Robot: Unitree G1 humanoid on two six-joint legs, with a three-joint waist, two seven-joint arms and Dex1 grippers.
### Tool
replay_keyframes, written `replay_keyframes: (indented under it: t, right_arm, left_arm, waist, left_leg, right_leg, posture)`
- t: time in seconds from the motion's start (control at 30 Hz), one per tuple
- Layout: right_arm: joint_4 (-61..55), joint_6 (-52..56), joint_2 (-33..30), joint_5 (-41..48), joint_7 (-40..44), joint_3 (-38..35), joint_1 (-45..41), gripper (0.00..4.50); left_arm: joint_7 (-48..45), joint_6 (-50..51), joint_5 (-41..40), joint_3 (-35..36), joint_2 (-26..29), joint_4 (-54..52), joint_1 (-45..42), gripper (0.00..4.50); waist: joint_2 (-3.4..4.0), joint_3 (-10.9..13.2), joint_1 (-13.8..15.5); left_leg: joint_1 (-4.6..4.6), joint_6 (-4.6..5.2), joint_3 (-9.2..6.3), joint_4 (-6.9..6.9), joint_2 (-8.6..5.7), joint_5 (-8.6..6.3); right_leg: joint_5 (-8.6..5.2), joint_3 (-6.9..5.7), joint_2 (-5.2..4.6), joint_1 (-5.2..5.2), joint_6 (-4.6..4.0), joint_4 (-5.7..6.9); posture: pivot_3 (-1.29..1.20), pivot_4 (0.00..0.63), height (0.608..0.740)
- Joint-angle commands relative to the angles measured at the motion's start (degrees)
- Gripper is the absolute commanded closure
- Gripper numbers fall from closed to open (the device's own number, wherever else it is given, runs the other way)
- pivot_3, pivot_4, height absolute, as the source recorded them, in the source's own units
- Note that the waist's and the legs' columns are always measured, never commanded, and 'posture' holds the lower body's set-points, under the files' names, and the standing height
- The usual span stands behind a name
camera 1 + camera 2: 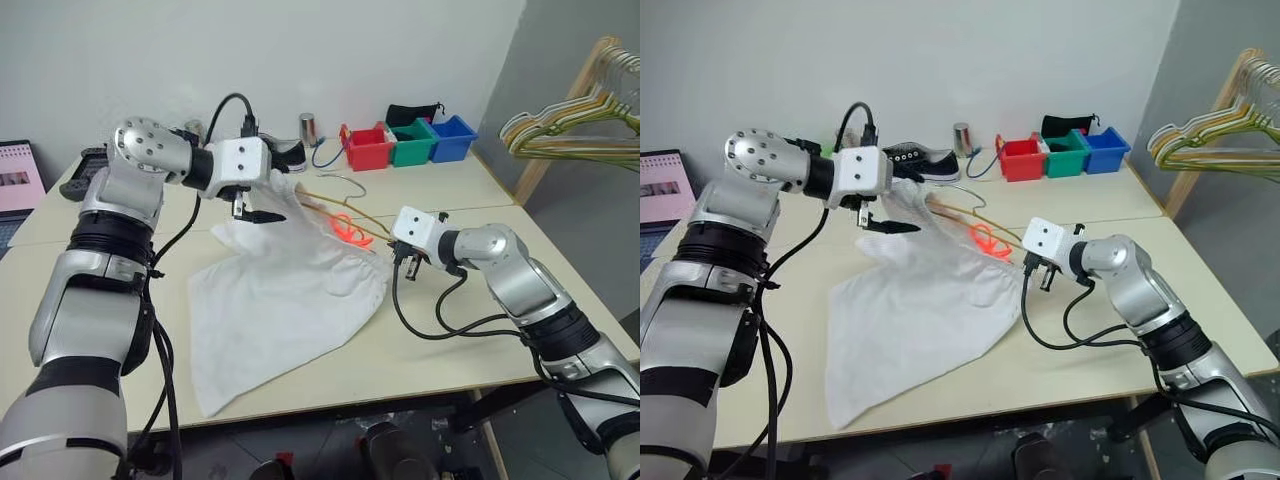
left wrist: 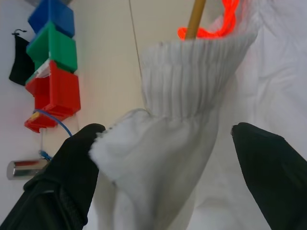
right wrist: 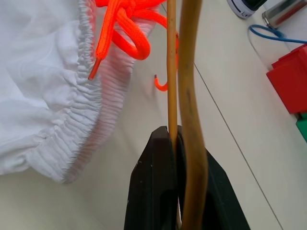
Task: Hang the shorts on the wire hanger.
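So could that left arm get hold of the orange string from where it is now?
Probably not. The left pincer stands open at the waistband of the shorts, and the orange string lies partly hidden beyond, with bunched fabric between them.

The left arm reaches forward, elbow bent, its gripper (image 1: 262,215) angled down and its black fingers (image 2: 72,167) spread wide. The right arm stretches in from the opposite side, its gripper (image 3: 175,143) pointing slightly downward, jaws apparently pressed fully together, though seen clearly only from the wrist.
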Motion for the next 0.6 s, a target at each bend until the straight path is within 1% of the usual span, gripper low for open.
replay_keyframes:
  t: [0.03, 0.3, 0.43, 0.6]
  right_arm:
    - [-4.5, -1.0, -0.5, -2.9, 0.0, -0.8, -2.3, 4.50]
    - [-5.6, -6.8, -1.3, -11.0, -0.4, 2.1, -3.7, 4.50]
    - [-5.3, -6.8, -0.1, -11.6, 0.3, 1.3, -3.8, 4.50]
    - [-6.8, -3.5, 2.1, -10.0, 1.4, -0.4, -4.5, 4.50]
  left_arm:
    - [0.7, -4.1, 2.6, -0.4, -0.3, 2.8, -3.7, 0.07]
    - [3.8, -7.6, 6.1, -0.8, -2.0, 6.7, -5.5, 0.07]
    - [4.0, -8.1, 6.8, -0.7, -2.2, 7.2, -5.5, 0.07]
    - [4.2, -8.4, 8.2, -1.2, -1.9, 7.0, -4.5, 0.07]
  waist:
    - [0.00, 0.0, -0.2]
    - [-0.01, 0.0, -1.8]
    - [-0.01, 0.0, -2.6]
    - [-0.01, 0.0, -3.4]
  left_leg:
    - [-0.02, 0.00, -0.01, 0.12, 0.00, 0.00]
    - [-0.04, 0.00, -0.03, 0.35, 0.00, 0.00]
    - [-0.03, 0.02, -0.04, 0.35, 0.01, 0.01]
    - [-0.04, 0.03, -0.03, 0.37, 0.00, 0.02]
  right_leg:
    - [0.00, -0.01, 0.00, 0.00, 0.00, 0.04]
    - [0.08, 0.00, -0.02, 0.08, 0.15, 0.07]
    - [0.08, 0.00, -0.02, 0.07, 0.15, 0.11]
    - [0.08, 0.02, -0.02, 0.07, 0.15, 0.11]
  posture:
    - [-0.29, 0.006, 0.740]
    - [-0.29, 0.005, 0.740]
    - [-0.29, 0.005, 0.740]
    - [-0.29, 0.005, 0.740]
